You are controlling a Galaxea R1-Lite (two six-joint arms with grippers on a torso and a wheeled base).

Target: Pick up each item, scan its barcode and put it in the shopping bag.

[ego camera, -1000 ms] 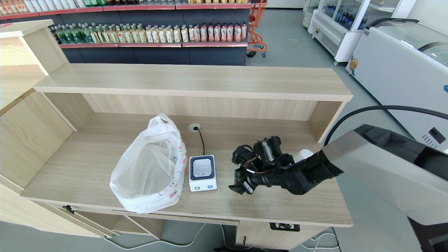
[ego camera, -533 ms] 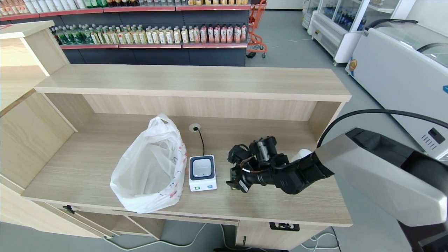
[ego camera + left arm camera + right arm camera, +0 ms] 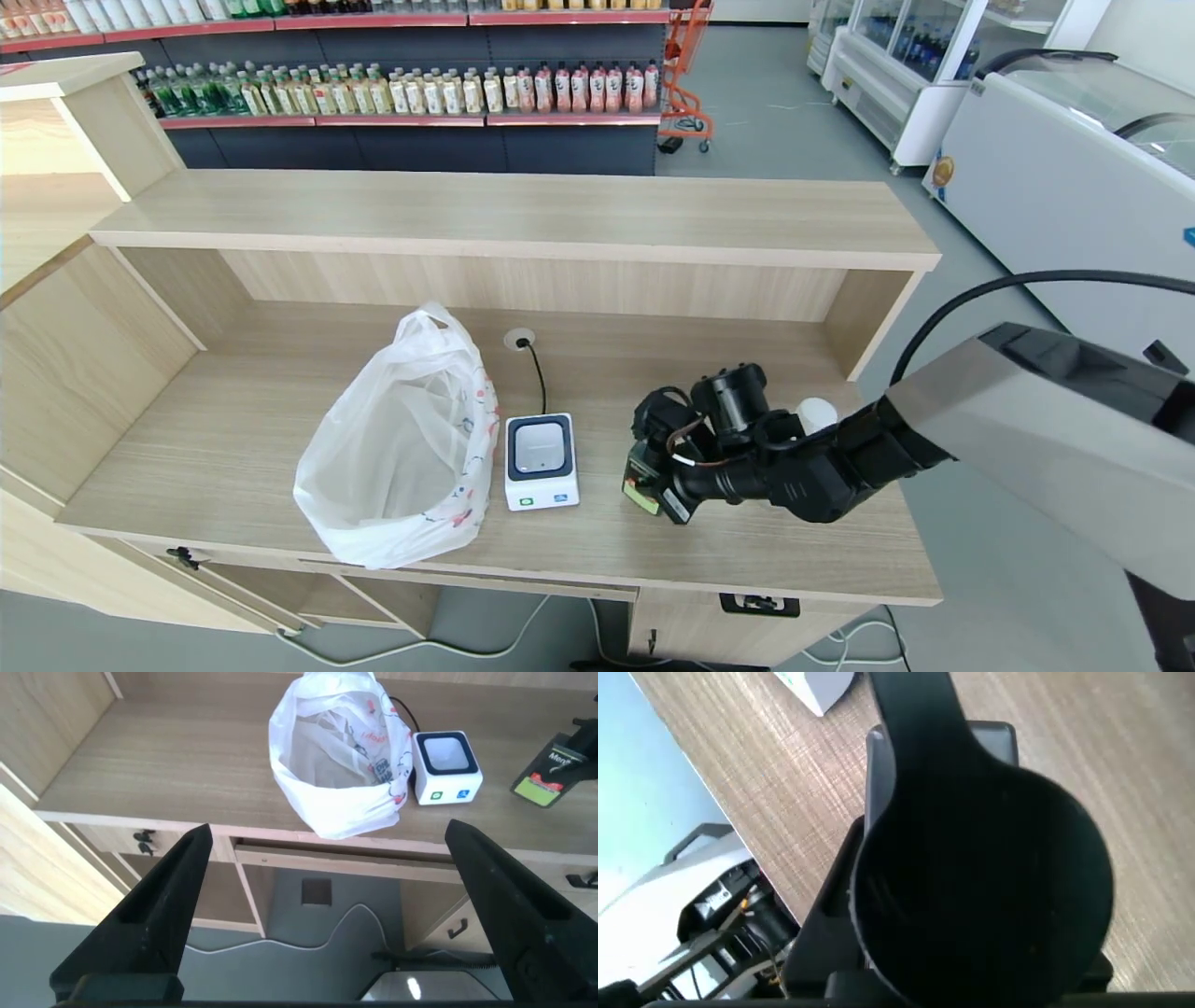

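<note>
Head view: right end effector [image 3: 649, 481] sits low over the counter [image 3: 233, 439], just right of the scanner [image 3: 541, 460], clamped on a dark packet [image 3: 639, 492] with a green label. The bag [image 3: 397, 448] stands open just left of the scanner.

Left wrist view: left end effector [image 3: 329, 833] hangs before the counter's near edge, fingers [image 3: 140, 929] spread wide, holding nothing. The packet [image 3: 547, 773] is tilted, near the scanner [image 3: 448, 765].

Right wrist view: the scanner's white corner [image 3: 817, 686] shows above wood grain.

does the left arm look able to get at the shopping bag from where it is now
Probably yes: the left gripper hangs open before the counter front edge, the shopping bag stands near that edge, and nothing lies between them.
</note>
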